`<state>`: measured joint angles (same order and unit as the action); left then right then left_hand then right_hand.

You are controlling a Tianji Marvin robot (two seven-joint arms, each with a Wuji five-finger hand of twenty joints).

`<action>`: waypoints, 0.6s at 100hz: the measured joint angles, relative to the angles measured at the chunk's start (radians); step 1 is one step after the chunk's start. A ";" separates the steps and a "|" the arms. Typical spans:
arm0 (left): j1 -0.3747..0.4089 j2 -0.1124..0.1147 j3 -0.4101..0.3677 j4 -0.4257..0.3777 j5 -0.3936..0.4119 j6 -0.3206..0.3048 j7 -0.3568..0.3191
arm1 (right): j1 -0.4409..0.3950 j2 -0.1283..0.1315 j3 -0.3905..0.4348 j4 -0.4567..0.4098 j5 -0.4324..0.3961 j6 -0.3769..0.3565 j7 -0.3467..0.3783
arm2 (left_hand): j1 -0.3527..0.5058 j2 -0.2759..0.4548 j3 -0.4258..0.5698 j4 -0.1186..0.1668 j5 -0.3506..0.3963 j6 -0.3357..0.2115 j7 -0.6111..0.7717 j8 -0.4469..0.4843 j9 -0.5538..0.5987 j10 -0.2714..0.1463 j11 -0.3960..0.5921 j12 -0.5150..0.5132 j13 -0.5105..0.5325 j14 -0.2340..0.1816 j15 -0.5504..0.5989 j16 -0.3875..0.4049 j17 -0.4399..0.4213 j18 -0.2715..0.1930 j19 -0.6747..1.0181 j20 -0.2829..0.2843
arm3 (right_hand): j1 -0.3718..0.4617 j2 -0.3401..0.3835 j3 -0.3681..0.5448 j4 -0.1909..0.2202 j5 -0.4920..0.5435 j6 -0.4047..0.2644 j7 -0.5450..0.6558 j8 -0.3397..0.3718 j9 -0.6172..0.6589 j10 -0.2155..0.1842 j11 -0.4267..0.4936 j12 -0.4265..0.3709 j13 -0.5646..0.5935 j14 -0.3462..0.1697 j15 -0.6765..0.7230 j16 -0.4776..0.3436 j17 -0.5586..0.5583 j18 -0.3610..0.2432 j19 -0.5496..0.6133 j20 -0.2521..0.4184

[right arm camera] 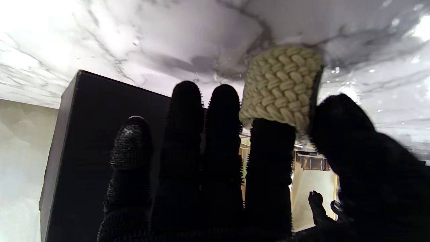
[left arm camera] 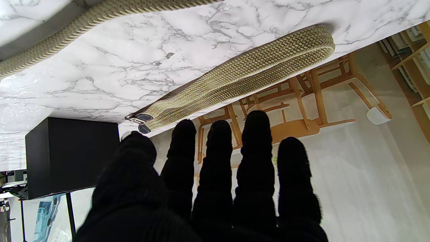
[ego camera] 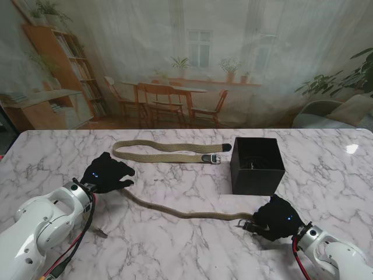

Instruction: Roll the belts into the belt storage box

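Note:
Two woven khaki belts lie on the marble table (ego camera: pixel 175 245). The far belt (ego camera: pixel 169 153) (left arm camera: pixel 242 77) is folded double, its buckle (ego camera: pixel 213 158) (left arm camera: pixel 142 119) pointing at the black storage box (ego camera: pixel 257 165) (left arm camera: pixel 70 154) (right arm camera: pixel 100 141). The near belt (ego camera: pixel 186 211) (left arm camera: pixel 67 33) runs from my left hand (ego camera: pixel 108 173) (left arm camera: pixel 215 188) to my right hand (ego camera: pixel 277 217) (right arm camera: pixel 235 168). The left hand hovers over one end with its fingers spread. The right hand pinches the buckle end (right arm camera: pixel 282 87) between thumb and forefinger, and the metal buckle (ego camera: pixel 242 222) shows beside it.
The open-topped box stands just beyond my right hand, right of the table's middle. A printed backdrop of a room rises behind the far table edge. Cables hang along my left forearm (ego camera: pixel 41 227).

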<state>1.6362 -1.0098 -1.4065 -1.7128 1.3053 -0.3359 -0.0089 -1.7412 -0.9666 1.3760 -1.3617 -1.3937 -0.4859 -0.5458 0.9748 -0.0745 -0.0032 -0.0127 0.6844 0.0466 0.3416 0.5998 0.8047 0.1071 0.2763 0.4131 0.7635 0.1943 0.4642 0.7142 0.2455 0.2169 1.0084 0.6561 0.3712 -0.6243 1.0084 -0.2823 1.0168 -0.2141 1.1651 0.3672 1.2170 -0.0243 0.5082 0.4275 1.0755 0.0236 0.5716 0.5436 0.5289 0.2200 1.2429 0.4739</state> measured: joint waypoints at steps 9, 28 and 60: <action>-0.001 0.000 0.002 0.001 -0.001 0.000 0.001 | 0.006 0.000 -0.012 0.011 -0.001 0.005 -0.021 | 0.000 0.000 0.000 0.000 0.000 0.000 0.000 0.000 0.000 0.000 0.000 0.000 0.000 0.000 0.000 0.000 0.000 0.000 0.000 0.000 | 0.001 0.000 -0.001 0.025 0.010 0.019 0.015 0.064 0.044 0.013 0.014 0.037 0.044 0.014 0.055 0.031 0.019 0.000 0.039 0.022; -0.005 0.000 0.006 0.008 -0.013 0.000 0.004 | 0.013 0.001 -0.033 0.019 -0.008 0.053 -0.043 | 0.000 0.000 0.000 0.000 0.000 0.009 0.000 0.000 0.000 0.000 0.000 0.000 0.000 0.001 0.000 0.000 0.000 0.000 0.000 0.000 | 0.020 -0.039 -0.042 0.029 -0.259 -0.027 0.091 0.186 0.086 0.012 0.121 0.130 0.105 0.019 0.175 0.074 0.062 -0.001 0.097 0.039; -0.005 -0.001 0.006 0.009 -0.013 0.000 0.010 | 0.041 0.008 -0.065 0.053 -0.029 0.055 -0.090 | 0.000 0.000 0.000 0.000 0.000 0.011 0.000 0.000 0.000 0.002 0.000 0.000 0.000 0.001 0.000 0.000 0.005 0.000 0.000 0.000 | 0.019 -0.046 0.050 0.071 -0.587 -0.023 -0.388 -0.031 0.111 -0.029 0.252 0.108 0.154 -0.021 0.217 0.082 0.112 -0.024 0.112 0.023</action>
<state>1.6310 -1.0109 -1.4001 -1.7034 1.2919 -0.3355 0.0015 -1.7000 -0.9589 1.3108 -1.3087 -1.4227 -0.4304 -0.6355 0.9753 -0.0745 -0.0032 -0.0127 0.6844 0.0571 0.3416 0.5998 0.8047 0.1091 0.2763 0.4131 0.7635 0.1952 0.4642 0.7142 0.2500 0.2170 1.0084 0.6561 0.3907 -0.6698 1.0585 -0.2117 0.4301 -0.2367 0.7774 0.3362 1.3275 -0.0536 0.7598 0.5357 1.2296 0.0027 0.7886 0.6254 0.6407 0.1957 1.3548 0.4971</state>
